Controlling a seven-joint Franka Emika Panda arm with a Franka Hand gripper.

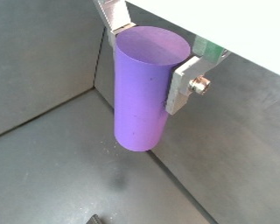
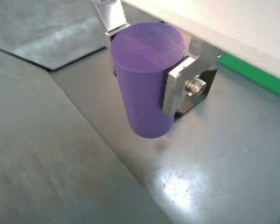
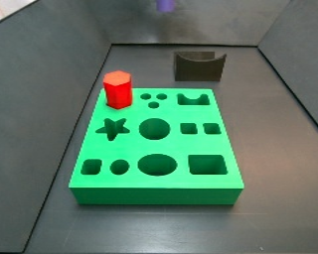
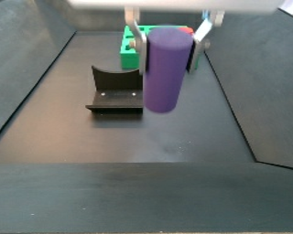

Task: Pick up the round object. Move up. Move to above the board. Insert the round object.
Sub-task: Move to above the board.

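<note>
Jaws closed on the round object (image 4: 168, 69), silver fingers (image 1: 187, 80) pressed on opposite sides near its flat top; gripper (image 4: 168, 37) holds it clear of the floor, above the far end of the bin, beyond the board (image 3: 155, 147). Red peg (image 3: 116, 89) stands on the board's far-left corner; fixture (image 3: 199, 65) sits behind it. Risk, as judged: grip is high on a smooth cylinder, so it may tilt and catch the round hole's rim.
</note>
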